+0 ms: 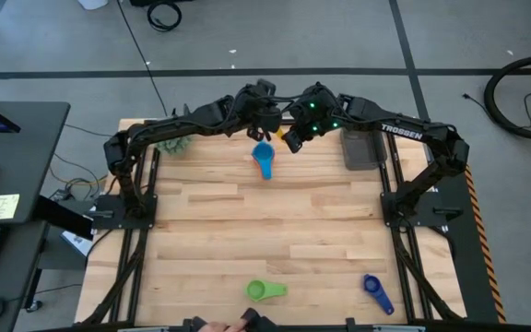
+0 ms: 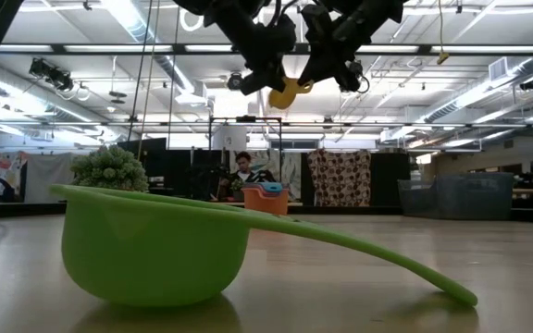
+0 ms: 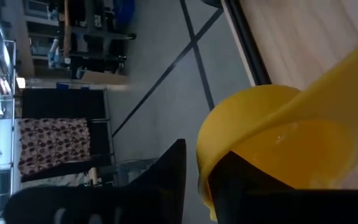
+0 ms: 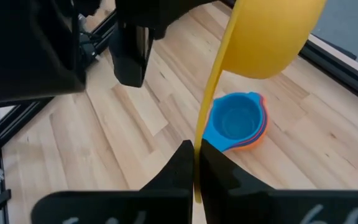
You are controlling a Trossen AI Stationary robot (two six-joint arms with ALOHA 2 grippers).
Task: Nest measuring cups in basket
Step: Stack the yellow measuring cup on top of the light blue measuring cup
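Observation:
Both grippers meet high above the table's far middle, around a yellow measuring cup (image 1: 290,141) (image 2: 285,92). My right gripper (image 4: 196,155) (image 1: 295,136) is shut on its handle, and my left gripper (image 3: 196,180) (image 1: 265,134) is slightly open at its bowl. Right below them a nested stack (image 4: 235,118) (image 1: 264,163) stands on the table, blue cups on top of orange. A green cup (image 1: 265,291) (image 2: 155,250) and a dark blue cup (image 1: 376,293) rest on their bowls near the near edge. The dark grey basket (image 1: 362,149) sits at the far right. My left gripper has the edge of the yellow cup's bowl (image 3: 205,155) in the narrow gap between its two fingers, and the cup is lifted clear of the table. The bowl itself hides how far in it reaches. My right gripper pinches the yellow cup's flat handle (image 4: 205,124) between its two fingers, lying along it. The bowl (image 4: 272,37) juts out beyond the fingertips, in the air above the stack.
A fuzzy green plant ball (image 1: 173,145) (image 2: 109,168) sits at the table's far left. The black arm frames stand along both sides. Bare wood lies between the stack and the two cups at the near edge. A person (image 2: 243,171) sits in the room beyond.

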